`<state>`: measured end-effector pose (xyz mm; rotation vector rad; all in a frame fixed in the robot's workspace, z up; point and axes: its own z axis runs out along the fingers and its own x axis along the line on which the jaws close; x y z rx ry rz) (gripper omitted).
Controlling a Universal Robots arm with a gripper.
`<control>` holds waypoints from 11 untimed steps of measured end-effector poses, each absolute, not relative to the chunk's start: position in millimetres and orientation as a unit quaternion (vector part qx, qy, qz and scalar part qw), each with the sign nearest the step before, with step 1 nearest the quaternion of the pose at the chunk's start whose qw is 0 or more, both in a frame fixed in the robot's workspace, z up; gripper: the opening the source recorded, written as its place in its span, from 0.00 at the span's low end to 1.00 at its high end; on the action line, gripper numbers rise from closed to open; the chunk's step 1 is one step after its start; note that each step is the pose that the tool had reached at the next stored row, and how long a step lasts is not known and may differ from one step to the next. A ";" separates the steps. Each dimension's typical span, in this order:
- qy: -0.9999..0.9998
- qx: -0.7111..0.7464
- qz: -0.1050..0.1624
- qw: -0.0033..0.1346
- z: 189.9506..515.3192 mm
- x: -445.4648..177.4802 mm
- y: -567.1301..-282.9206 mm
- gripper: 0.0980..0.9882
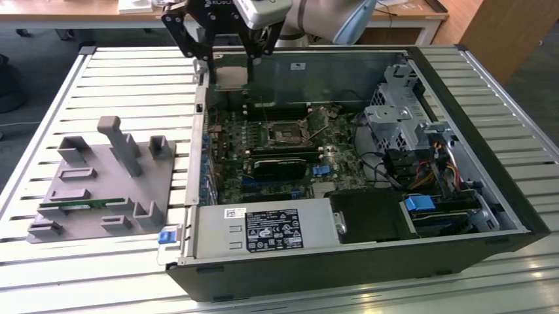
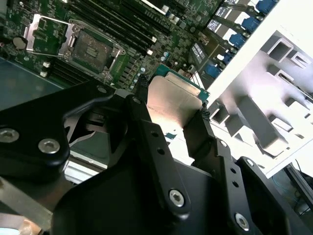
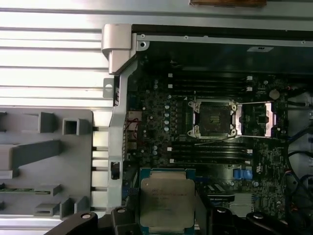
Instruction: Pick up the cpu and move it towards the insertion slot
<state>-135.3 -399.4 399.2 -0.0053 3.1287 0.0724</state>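
My gripper (image 1: 229, 65) hangs over the far left corner of the open computer case (image 1: 489, 163), shut on the cpu (image 1: 230, 77), a flat square chip with a silver top. In the second wrist view the cpu (image 2: 173, 105) sits clamped between the two black fingers (image 2: 142, 105), and in the first wrist view the cpu (image 3: 166, 203) shows its metal lid. The insertion slot (image 1: 284, 134) lies on the motherboard nearer the case's middle, its frame swung open. Both wrist views show the insertion slot (image 2: 90, 46) (image 3: 213, 117) uncovered, apart from the chip.
A grey holder block (image 1: 105, 176) with a green memory stick (image 1: 74, 206) lies on the slatted table at the exterior view's left. Inside the case are a power supply (image 1: 262, 229) at the front, a drive cage (image 1: 406, 124) and cables on the right.
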 end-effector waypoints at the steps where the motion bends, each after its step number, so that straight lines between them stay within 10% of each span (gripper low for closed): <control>1: 1.000 -0.002 0.023 0.006 399.2 -133.4 -399.3 0.49; 11: 1.000 -0.002 0.023 0.006 399.2 -112.8 -396.4 0.49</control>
